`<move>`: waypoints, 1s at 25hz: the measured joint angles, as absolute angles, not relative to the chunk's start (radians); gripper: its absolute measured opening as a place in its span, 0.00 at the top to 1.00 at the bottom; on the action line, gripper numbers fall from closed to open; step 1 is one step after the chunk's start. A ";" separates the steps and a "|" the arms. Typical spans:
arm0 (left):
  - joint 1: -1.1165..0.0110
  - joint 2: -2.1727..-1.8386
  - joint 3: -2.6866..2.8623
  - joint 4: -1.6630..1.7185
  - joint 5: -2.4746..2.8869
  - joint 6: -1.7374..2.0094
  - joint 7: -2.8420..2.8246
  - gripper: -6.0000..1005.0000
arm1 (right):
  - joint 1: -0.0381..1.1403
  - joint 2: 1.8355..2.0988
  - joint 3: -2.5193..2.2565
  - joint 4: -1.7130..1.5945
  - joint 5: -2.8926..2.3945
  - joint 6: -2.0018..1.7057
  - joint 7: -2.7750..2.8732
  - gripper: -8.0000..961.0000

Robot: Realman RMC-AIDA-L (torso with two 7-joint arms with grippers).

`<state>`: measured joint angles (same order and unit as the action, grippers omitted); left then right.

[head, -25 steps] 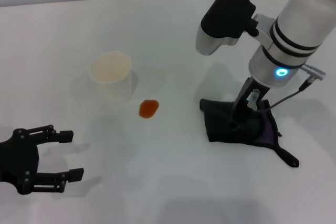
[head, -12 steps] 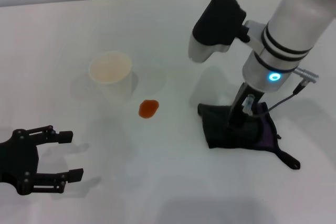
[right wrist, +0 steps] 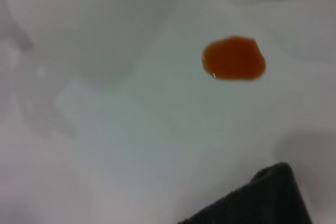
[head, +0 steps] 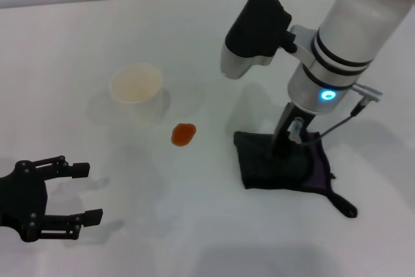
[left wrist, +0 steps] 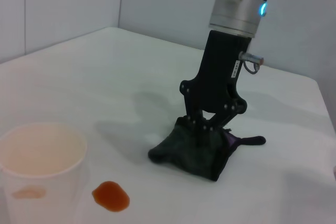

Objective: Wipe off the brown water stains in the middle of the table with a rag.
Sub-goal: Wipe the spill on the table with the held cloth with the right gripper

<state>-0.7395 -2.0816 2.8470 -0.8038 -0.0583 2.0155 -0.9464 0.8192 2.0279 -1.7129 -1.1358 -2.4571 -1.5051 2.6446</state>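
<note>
Right gripper (head: 280, 150) pinching rag (head: 275, 172): dark, crumpled, purple lining, thin black tail, flat on tabletop (head: 214, 225). Brown water stains (head: 183, 134): one small orange-brown oval blot, well left of that gripper, uncovered. Left gripper (head: 83, 191) spread, idle, far left.

1. Table (head: 214, 238): a large, plain white matte tabletop that carries all the items listed below.
2. Brown water stains (head: 183, 134): a single small orange-brown oval blot lying near the middle of the surface.
3. Paper cup (head: 137, 91): white, upright and open-topped, standing just beside the blot, on its far left side.
4. Rag (head: 279, 168): a dark crumpled cloth showing a purple lining, lying to the right of the blot and apart from it; its thin black tail trails toward the near right.
</note>
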 joint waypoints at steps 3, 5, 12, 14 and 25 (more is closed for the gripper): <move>-0.739 -2.082 2.847 -0.804 -0.058 2.016 -0.946 0.13 | 0.835 2.028 -1.723 -1.129 -2.441 -1.486 2.645 0.97; -0.739 -2.082 2.847 -0.803 -0.058 2.016 -0.945 0.13 | 0.857 2.028 -1.732 -1.119 -2.420 -1.466 2.645 0.97; -0.742 -2.082 2.847 -0.797 -0.053 2.016 -0.939 0.13 | 0.935 2.028 -1.803 -1.056 -2.371 -1.421 2.643 0.97; -0.743 -2.081 2.847 -0.788 -0.050 2.017 -0.938 0.13 | 0.964 2.028 -1.827 -1.028 -2.343 -1.405 2.640 0.97; -0.743 -2.080 2.847 -0.776 -0.049 2.017 -0.928 0.14 | 1.050 2.028 -1.943 -0.960 -2.229 -1.305 2.635 0.97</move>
